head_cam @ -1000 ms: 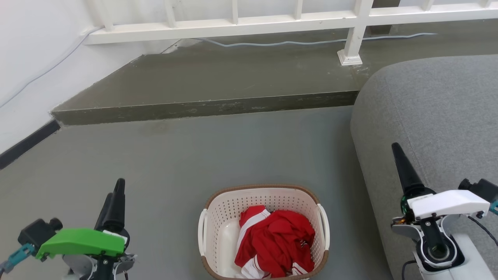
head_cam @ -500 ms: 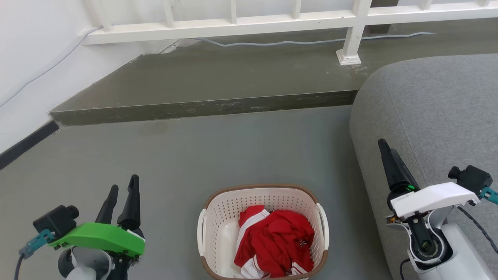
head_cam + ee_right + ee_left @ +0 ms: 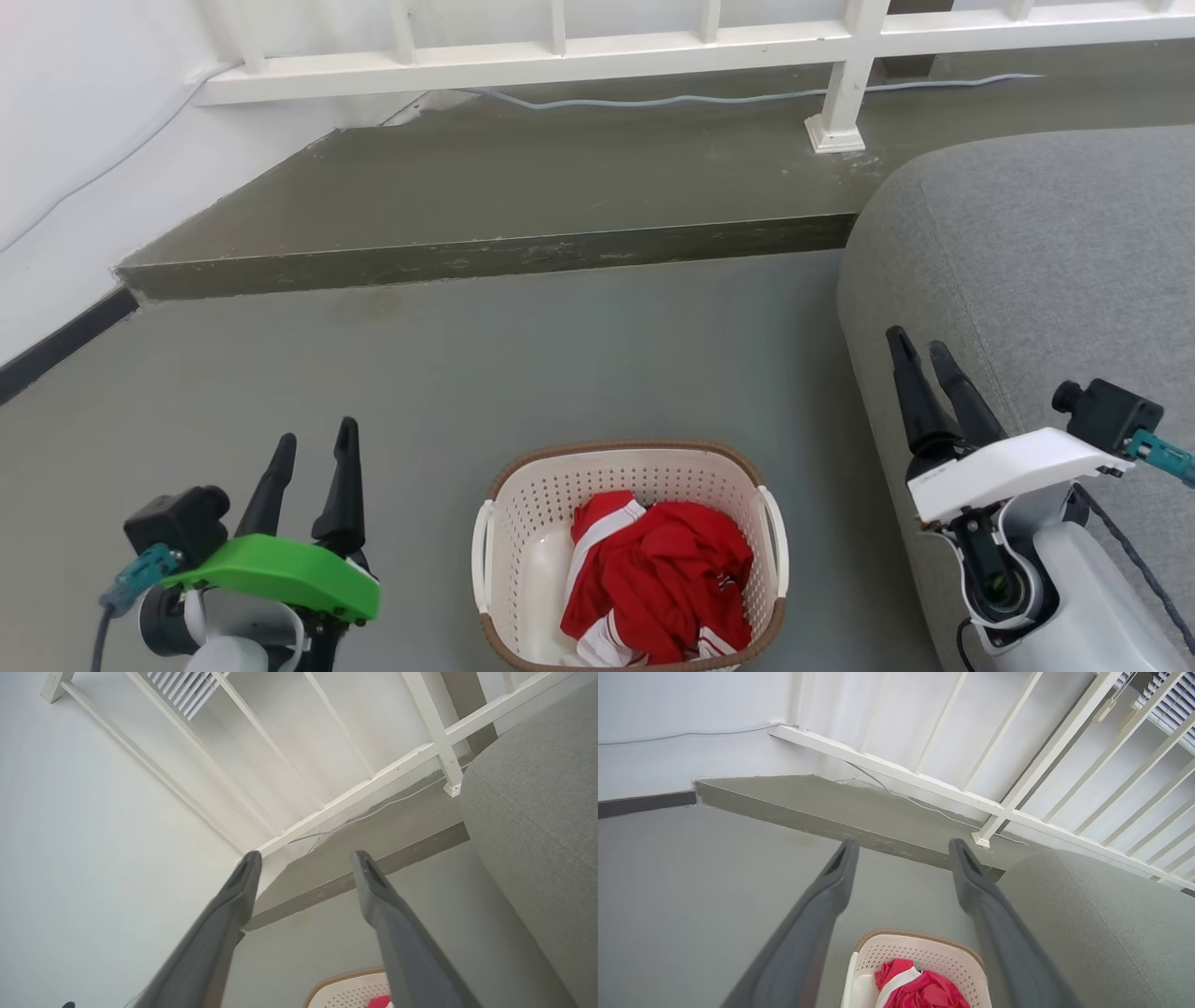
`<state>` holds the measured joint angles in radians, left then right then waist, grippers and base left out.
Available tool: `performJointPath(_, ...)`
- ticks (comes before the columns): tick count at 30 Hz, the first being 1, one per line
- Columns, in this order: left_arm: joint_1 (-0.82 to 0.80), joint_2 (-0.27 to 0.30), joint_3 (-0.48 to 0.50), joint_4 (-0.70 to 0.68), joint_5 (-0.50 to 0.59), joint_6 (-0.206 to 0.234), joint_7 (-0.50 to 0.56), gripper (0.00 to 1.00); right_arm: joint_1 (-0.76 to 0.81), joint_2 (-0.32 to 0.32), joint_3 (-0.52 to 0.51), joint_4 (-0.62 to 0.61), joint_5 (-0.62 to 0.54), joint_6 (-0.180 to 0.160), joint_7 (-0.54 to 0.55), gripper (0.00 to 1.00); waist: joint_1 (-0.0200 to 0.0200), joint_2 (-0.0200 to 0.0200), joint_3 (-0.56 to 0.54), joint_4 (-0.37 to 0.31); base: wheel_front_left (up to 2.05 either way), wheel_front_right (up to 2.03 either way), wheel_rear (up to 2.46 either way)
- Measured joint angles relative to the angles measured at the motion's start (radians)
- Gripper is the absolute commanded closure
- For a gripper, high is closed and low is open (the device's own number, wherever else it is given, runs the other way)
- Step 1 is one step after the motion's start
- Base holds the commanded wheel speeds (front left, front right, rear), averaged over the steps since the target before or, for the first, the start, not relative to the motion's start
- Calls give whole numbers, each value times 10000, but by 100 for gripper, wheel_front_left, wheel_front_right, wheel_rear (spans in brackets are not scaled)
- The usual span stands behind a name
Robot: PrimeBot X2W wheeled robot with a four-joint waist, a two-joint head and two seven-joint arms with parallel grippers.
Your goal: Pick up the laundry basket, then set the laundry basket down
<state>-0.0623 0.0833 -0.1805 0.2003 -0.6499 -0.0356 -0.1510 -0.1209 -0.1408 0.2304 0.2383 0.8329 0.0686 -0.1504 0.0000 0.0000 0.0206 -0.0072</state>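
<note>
Your laundry basket [image 3: 672,478] stands upright on the grey floor [image 3: 467,373], near you and centred between the two arms. Inside it lies a crumpled red garment [image 3: 663,579] with white trim, probably a sports top, heaped toward the right half. The left part of the basket's bottom is bare. Its near rim sits at the bottom edge of the head view, so you cannot judge that side well.

Your left tool [image 3: 316,431] hangs to the left of the basket, clear of the left handle [image 3: 484,560], with its fingers parted and nothing between them. In the left wrist view the basket shows low between those fingers. Your right tool [image 3: 916,339] is to the right of the basket and farther off than its right handle [image 3: 777,541]. It too is parted and holds nothing, and it is seen against the front of the grey sofa [image 3: 1027,243].

On the right the sofa stands near the basket, with only a narrow strip of floor between them. The left and far sides are open floor as far as the raised step [image 3: 485,257]. Beyond the step, a pale cable [image 3: 653,101] runs below a white railing [image 3: 653,51]. The white wall [image 3: 75,140] closes the far left.
</note>
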Motion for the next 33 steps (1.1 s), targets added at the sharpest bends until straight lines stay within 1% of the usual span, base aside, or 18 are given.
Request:
performJointPath(3,0,-25,-96,-40,349,12,-96,0,-28,0,71,-10,-433,-79,-90,0,0,0,11,-11,0,0,0)
performJointPath(16,-2,-71,-343,-165,1983,88,-571,0,-155,6,464,-38,-2132,-107,-571,0,0,0,82,-87,0,0,0)
performJointPath(18,-3,-77,-397,-180,2242,88,-631,0,-160,6,512,-50,-2401,-174,-608,0,0,0,93,-98,0,0,0)
performJointPath(28,-40,-105,-548,-247,3572,92,-995,0,-209,10,734,-73,-3689,-174,-976,0,0,0,166,-111,0,0,0)
performJointPath(33,-57,-127,-518,-265,3666,92,-1007,0,-249,75,669,-71,-3837,-174,-999,0,0,0,204,-102,0,0,0)
